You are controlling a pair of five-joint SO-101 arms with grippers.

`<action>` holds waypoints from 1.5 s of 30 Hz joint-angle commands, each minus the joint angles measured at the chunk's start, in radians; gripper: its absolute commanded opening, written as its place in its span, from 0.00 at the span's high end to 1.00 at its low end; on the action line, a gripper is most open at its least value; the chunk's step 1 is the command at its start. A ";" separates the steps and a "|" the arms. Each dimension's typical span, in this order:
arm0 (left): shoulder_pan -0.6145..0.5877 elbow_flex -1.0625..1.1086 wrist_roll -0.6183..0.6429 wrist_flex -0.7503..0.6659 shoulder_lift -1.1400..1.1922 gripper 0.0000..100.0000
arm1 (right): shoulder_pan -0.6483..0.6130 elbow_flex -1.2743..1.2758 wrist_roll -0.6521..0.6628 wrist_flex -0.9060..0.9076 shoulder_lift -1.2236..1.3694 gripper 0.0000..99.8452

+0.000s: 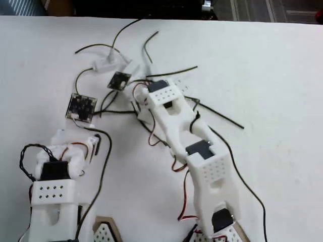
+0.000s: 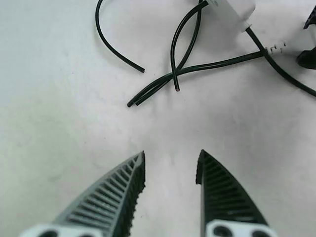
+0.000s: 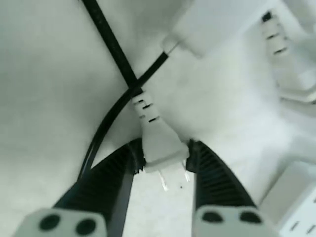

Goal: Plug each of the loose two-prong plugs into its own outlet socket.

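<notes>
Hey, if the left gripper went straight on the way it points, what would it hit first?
Probably the loose black wire ends crossed on the table ahead of the open left gripper; bare table lies between, though depth is unclear.

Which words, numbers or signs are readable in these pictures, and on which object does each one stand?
None can be read.
The white plug in the right gripper shows only ribs.
The near dark socket and the far dark socket are too blurred to tell.
</notes>
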 commanded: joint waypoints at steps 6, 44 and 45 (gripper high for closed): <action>-0.007 -0.003 0.003 -0.018 -0.027 0.82 | -0.016 -0.009 0.008 0.025 -0.079 0.98; -0.007 -0.003 0.006 -0.020 -0.027 0.82 | 0.268 0.133 -0.066 0.621 -0.765 0.98; -0.007 -0.003 0.006 -0.020 -0.027 0.82 | 0.277 0.181 -0.071 0.607 -0.766 0.98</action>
